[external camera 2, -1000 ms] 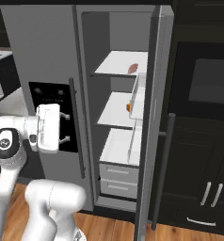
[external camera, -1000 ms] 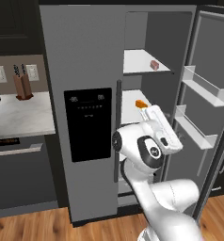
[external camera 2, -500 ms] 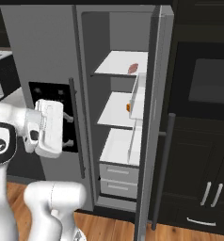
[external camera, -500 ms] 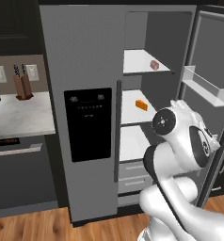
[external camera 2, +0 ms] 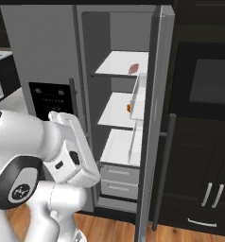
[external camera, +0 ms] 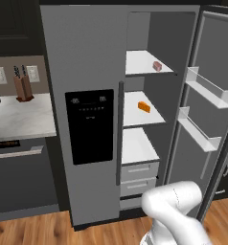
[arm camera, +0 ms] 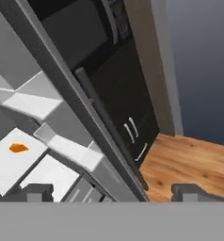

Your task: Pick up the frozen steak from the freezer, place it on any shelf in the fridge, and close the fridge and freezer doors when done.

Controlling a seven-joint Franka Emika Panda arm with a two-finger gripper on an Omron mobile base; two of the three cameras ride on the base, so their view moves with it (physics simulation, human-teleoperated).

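Steak (external camera: 157, 66) lies on the top shelf (external camera: 141, 63) of the fridge (external camera: 149, 91), near the shelf's right edge, an orange wedge (external camera: 143, 106) 1 shelf below. Placing looks done; step in hand is closing. Left door (external camera: 82, 119), with the black panel, is already shut; right door (external camera: 209, 119) stands wide open. Gripper (arm camera: 111, 193) spread, empty, aimed past the open door's edge toward its bar handle (arm camera: 109, 124). Next move, as I judge it: get behind the right door and push it toward the fridge
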